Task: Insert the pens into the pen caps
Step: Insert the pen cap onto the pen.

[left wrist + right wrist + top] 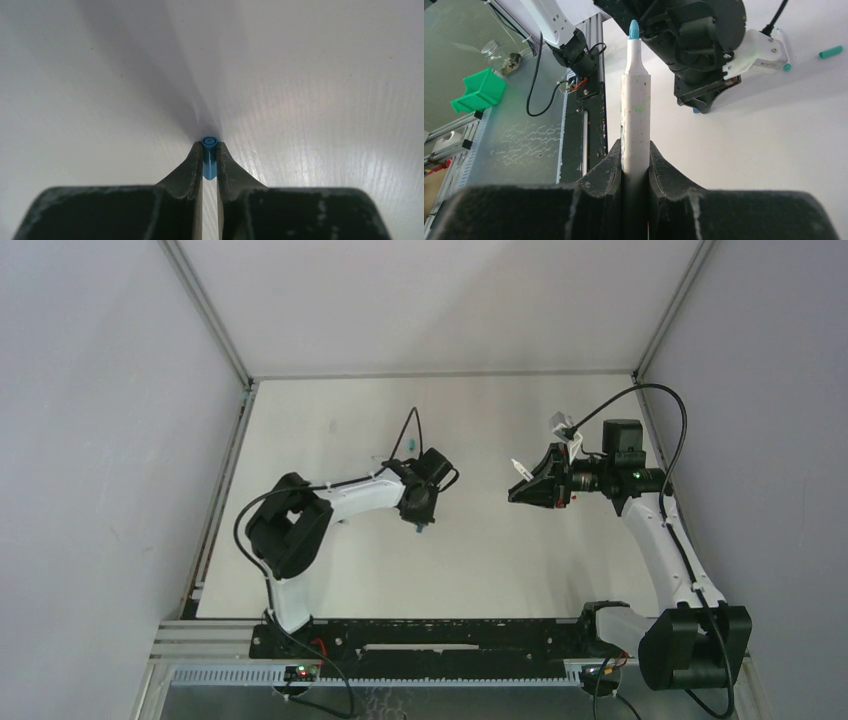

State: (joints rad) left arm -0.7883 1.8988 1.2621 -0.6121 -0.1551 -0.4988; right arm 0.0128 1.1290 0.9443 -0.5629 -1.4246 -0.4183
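Observation:
My left gripper [209,147] is shut on a small blue pen cap [209,161], held close over the white table with the cap's round open end facing away from the wrist. In the top view that cap [418,527] peeks out below the left gripper [417,512] near the table's middle. My right gripper [634,150] is shut on a white pen [634,100] whose teal-blue tip [634,29] points toward the left arm. The right gripper [520,490] hovers to the right of the left one, a gap apart. A small teal piece [830,51] lies on the table farther back.
Grey walls with metal posts enclose the table [450,570] on three sides. A black rail [420,635] runs along the near edge between the arm bases. Off the table, a green bin [479,90] and a glass jar [499,52] stand on a lower surface.

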